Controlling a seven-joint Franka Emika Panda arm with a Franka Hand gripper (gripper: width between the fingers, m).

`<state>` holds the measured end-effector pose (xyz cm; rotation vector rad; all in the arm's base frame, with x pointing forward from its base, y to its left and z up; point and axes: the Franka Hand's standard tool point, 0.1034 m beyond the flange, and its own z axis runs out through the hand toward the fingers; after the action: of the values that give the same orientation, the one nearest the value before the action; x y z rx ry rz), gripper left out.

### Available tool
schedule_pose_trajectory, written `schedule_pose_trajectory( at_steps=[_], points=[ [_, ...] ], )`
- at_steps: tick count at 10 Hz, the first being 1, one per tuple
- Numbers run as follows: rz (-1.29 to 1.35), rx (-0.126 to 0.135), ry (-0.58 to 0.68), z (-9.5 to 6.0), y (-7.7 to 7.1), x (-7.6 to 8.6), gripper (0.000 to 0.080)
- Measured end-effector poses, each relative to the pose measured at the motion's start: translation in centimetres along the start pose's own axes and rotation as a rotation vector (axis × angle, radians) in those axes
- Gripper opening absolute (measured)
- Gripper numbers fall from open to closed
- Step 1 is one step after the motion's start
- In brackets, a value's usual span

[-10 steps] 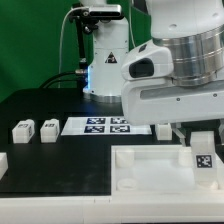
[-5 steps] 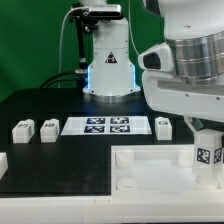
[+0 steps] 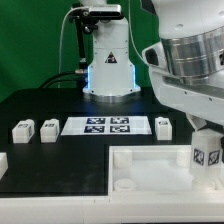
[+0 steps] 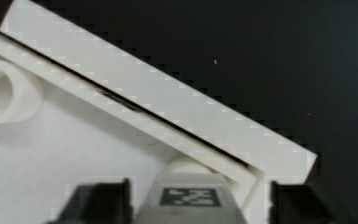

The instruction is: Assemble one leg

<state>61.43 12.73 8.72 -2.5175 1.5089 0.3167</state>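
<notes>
Arm (image 3: 190, 60) cut off by the exterior view's top and right edges, leg (image 3: 207, 157) clipped at that right edge, gripper (image 4: 197, 205) fingers (image 4: 101, 203) and leg cropped in the wrist view, tray-like piece (image 3: 150, 152) running out below, marker board (image 3: 105, 126) tags too small to read

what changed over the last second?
The arm swung toward the exterior view's right, turning the leg in place at the tray piece. The gripper opened partway. Loose legs and marker board did not move; the tray piece shifted slightly left.
</notes>
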Motion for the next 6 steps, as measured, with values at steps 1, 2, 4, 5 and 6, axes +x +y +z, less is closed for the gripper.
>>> schedule_pose_trajectory(
  at_steps=[1, 2, 4, 5, 6],
  points=[
    [-0.001, 0.000, 0.000, 0.0, 0.0, 0.0, 0.0531],
    [-0.001, 0.000, 0.000, 0.0, 0.0, 0.0, 0.0612],
    [-0.038, -0.005, -0.002, 0.1, 0.2, 0.0, 0.0642],
    [-0.135, -0.018, -0.010, 0.5, 0.7, 0.0, 0.0647],
    [-0.184, -0.029, -0.012, 0.5, 1.0, 0.2, 0.0647]
  ],
)
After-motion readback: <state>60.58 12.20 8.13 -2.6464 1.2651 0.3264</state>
